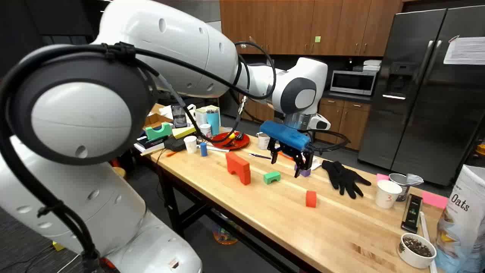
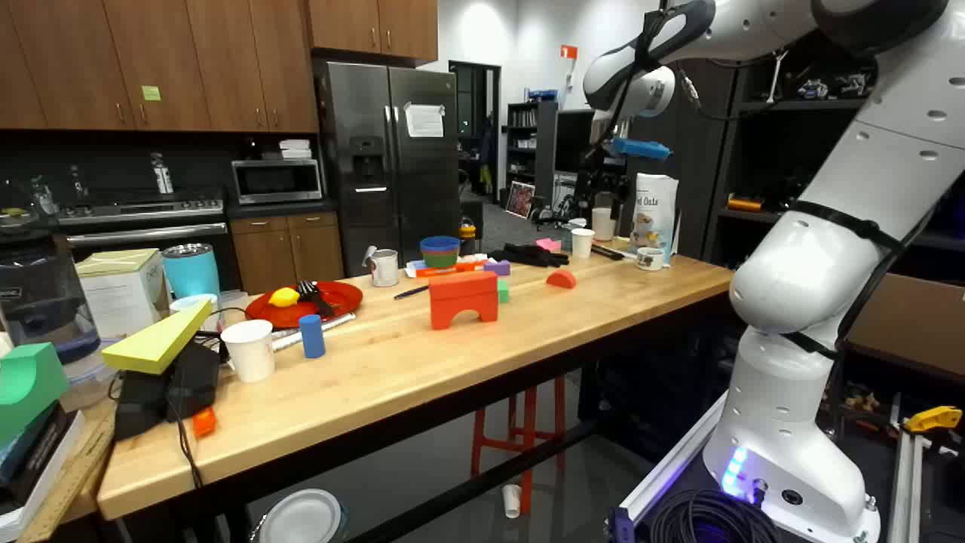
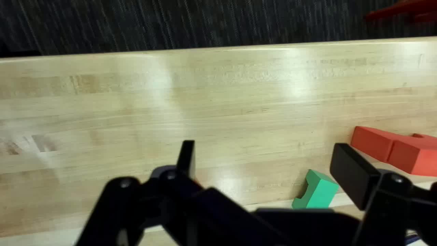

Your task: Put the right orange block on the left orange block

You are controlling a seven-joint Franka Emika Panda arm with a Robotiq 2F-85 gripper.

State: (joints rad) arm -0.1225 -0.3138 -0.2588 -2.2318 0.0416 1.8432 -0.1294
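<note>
The right orange block (image 1: 311, 198) is a small orange-red piece on the wooden table; it shows a half-round outline in an exterior view (image 2: 562, 279). In the wrist view only a thin sliver shows behind a finger. The left orange block (image 1: 238, 167) is larger, upright and arched below; it also shows in an exterior view (image 2: 463, 297) and at the right edge of the wrist view (image 3: 418, 153). My gripper (image 1: 285, 167) is open and empty above the table, with its fingers wide apart in the wrist view (image 3: 264, 159). It touches neither block.
A small green arch block (image 1: 271, 177) stands between the two orange blocks. A purple block (image 1: 304, 172) and a black glove (image 1: 344, 178) lie behind. A red plate (image 1: 242, 142), a blue cylinder (image 1: 204, 149), a white cup (image 1: 388, 193) and an oats bag (image 1: 460, 220) stand around.
</note>
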